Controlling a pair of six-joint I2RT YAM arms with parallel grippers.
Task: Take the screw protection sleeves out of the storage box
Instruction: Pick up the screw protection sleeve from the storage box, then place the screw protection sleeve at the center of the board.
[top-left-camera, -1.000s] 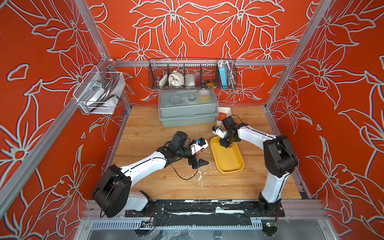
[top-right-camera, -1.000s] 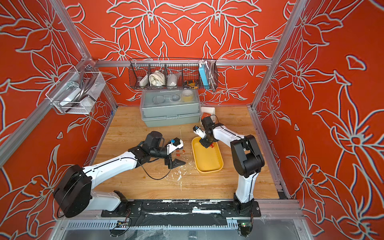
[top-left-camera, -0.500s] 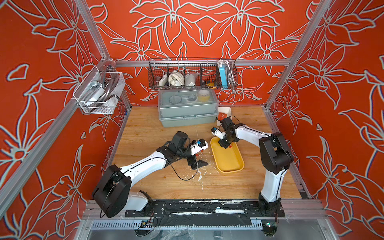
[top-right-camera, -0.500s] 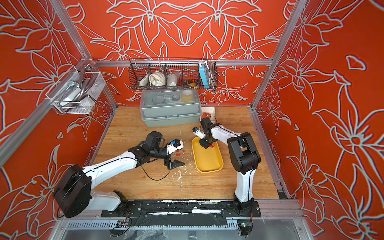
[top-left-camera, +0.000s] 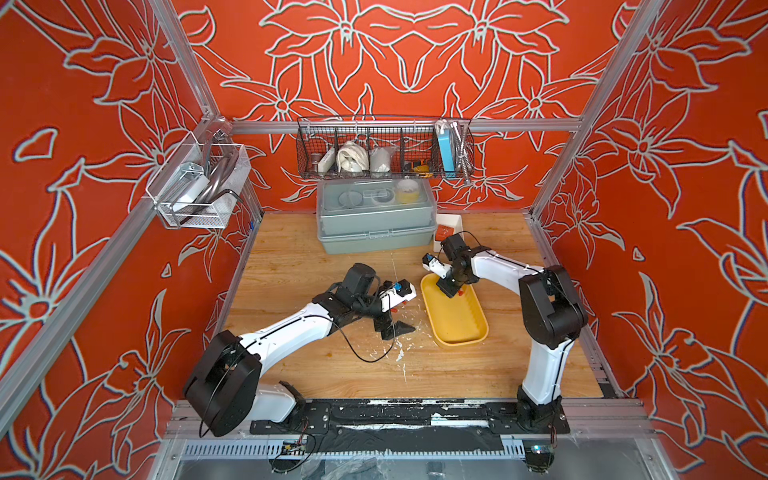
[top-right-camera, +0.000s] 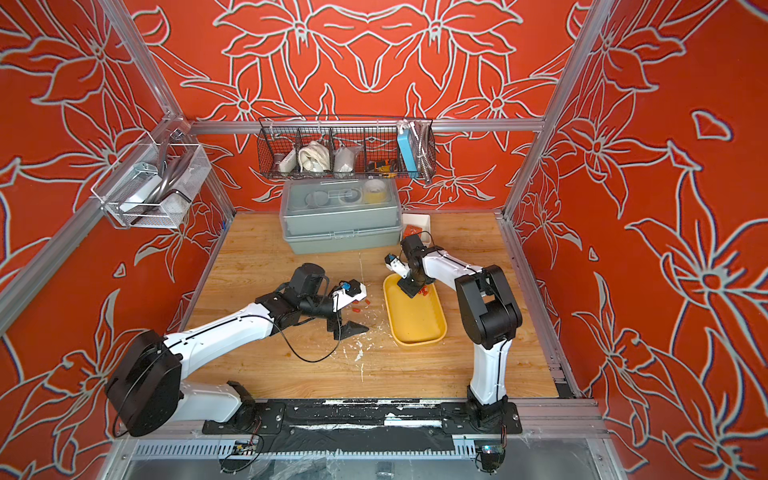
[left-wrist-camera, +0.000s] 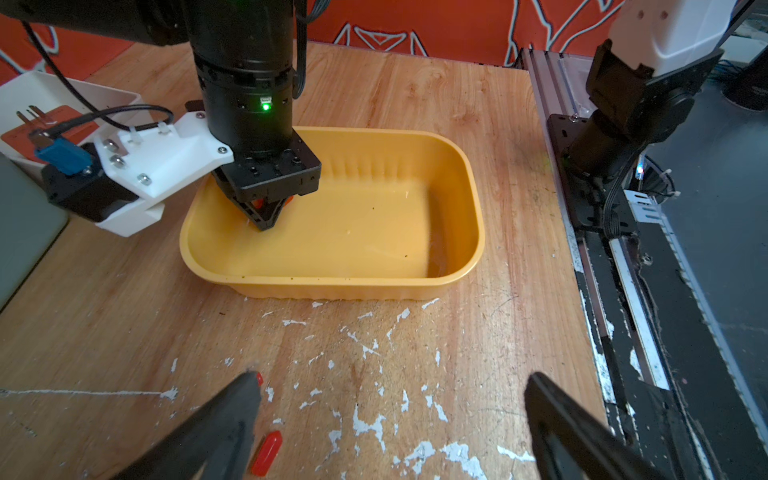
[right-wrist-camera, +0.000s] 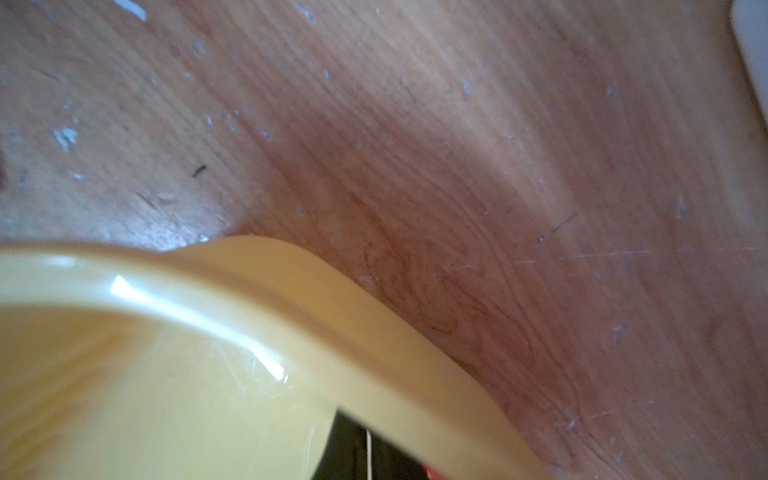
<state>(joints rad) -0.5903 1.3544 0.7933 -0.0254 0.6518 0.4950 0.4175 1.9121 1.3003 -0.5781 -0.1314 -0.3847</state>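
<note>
Grab step — your right claw (left-wrist-camera: 266, 222) is pinched together among screw protection sleeves (top-right-camera: 424, 291) at the far end of the storage box (left-wrist-camera: 457, 276); left claw (left-wrist-camera: 392, 378) apart. Lift slowly.

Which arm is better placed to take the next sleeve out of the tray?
Right: the right gripper is down inside the tray, shut beside sleeves; the left gripper hangs open outside it.

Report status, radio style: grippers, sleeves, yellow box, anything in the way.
Right gripper shut, down in storage box, among boxed sleeves; grip unconfirmed. Left gripper open over table, two loose sleeves beside it. Nothing blocking.
</note>
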